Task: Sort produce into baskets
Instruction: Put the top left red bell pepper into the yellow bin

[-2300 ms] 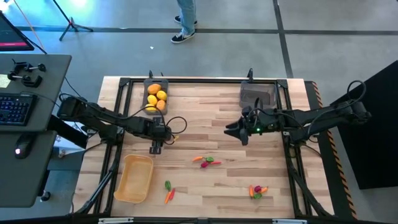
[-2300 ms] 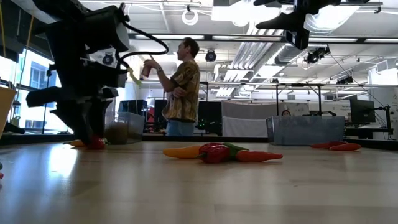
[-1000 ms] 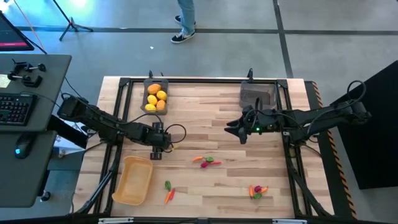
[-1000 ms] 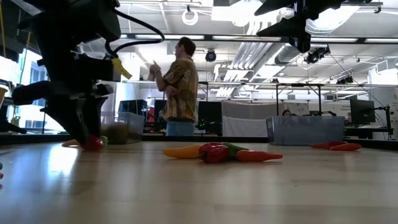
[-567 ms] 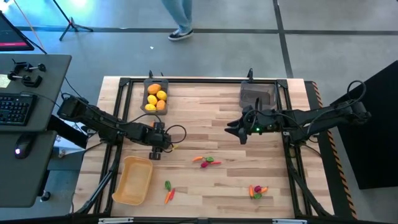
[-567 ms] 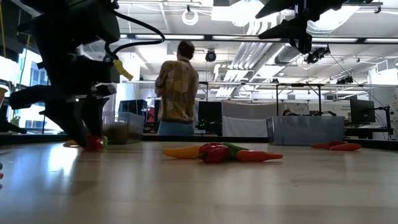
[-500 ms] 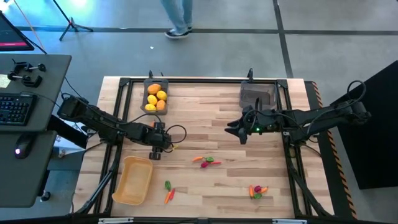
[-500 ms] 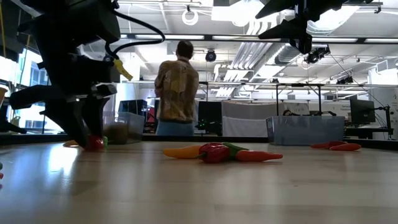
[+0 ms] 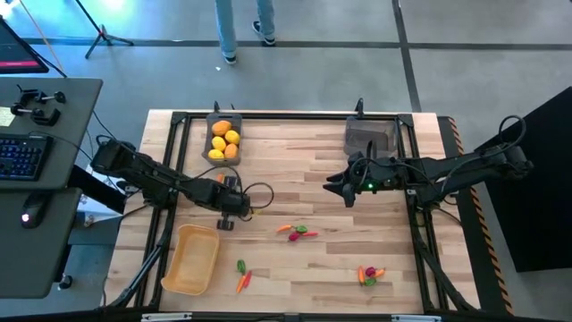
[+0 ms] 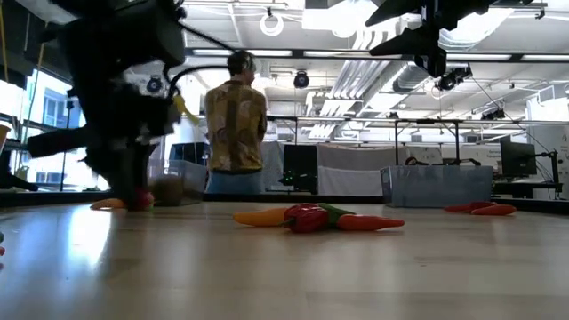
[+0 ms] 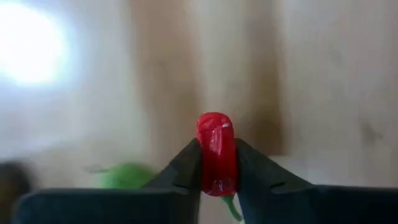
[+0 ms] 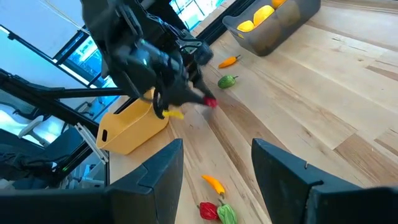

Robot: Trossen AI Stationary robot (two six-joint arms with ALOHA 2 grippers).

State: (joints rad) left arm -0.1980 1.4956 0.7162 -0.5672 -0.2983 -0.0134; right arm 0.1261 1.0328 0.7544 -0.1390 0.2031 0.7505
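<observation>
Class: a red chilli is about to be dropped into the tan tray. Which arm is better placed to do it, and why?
Left. The left gripper is shut on the red chilli, close to the tan tray. The right gripper hangs open and empty, far across the table.

No lettering, label, brand, number or sign can be read in any of the four views. The monitor point(image 9: 20, 46) beside the tabletop point(image 9: 295, 179) shows a red glow, but no legible characters.
</observation>
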